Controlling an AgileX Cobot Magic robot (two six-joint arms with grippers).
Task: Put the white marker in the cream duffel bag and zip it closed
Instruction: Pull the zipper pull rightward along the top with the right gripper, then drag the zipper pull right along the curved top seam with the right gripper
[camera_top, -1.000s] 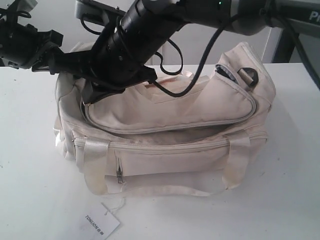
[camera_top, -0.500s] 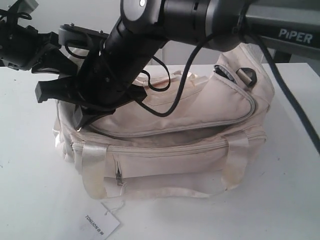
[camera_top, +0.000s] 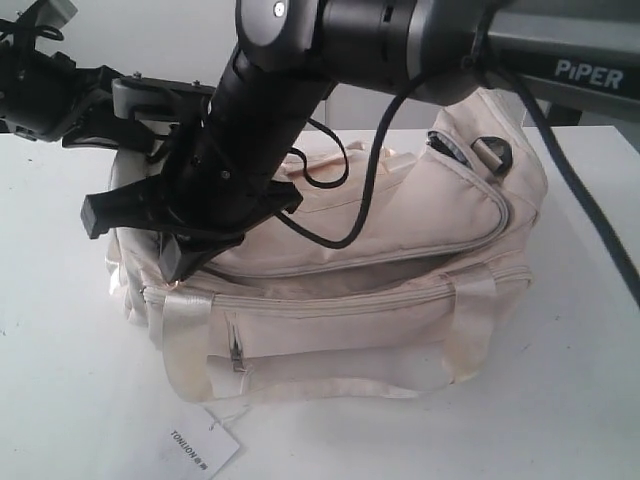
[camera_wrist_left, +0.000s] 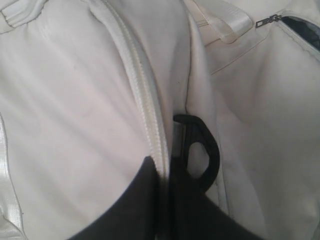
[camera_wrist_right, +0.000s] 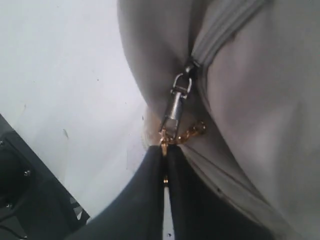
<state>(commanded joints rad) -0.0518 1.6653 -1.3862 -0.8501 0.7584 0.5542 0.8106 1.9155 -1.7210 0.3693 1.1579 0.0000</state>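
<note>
So the bag (camera_top: 400, 310) sits about mid-table (camera_top: 580, 380), long side facing the front edge, and its paper tag (camera_top: 203, 448) is lying flat right by that edge. The right arm reaches clear across to the bag's left end, where the right gripper (camera_wrist_right: 165, 152) has its fingers pinched tight on the pull (camera_wrist_right: 177, 102) (a little metal clasp with a bit of gold chain hanging off it). The main zipper (camera_top: 350, 262) gapes along the front, with a dark slot under the top flap. The left gripper (camera_wrist_left: 162, 167) is at the back left of the bag, fingers closed on the fabric with a zipper seam running between them, just beside a black ring (camera_wrist_left: 202, 150).
</note>
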